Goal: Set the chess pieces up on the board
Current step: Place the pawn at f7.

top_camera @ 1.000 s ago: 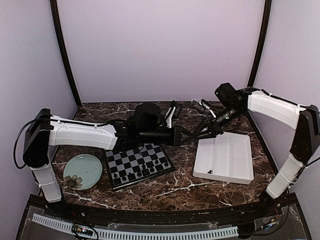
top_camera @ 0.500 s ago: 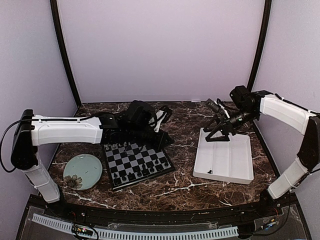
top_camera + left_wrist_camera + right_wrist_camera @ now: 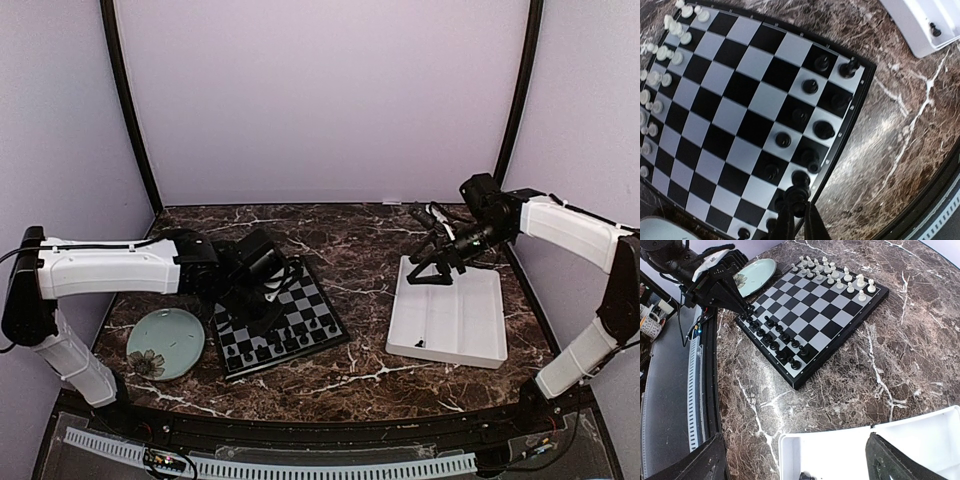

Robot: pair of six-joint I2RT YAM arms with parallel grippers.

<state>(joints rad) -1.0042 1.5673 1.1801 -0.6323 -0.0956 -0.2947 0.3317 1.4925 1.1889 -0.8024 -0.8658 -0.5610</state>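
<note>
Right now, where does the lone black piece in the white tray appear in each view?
Top external: black piece lower right, in the near left corner of the tray.
Left wrist: top right corner, inside the tray's corner.
Right wrist: bottom edge, just right of centre, partly cut off.
Shared landmark: the board, which lies left of the tray in the top view.

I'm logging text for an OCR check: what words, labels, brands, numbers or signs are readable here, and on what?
Nothing here reads as text.
Chessboard: tiny pale marks along its border, too small to read.
Plate: a flower picture, no words.
White cup beyond the table: dark marks, too blurred to read.
</note>
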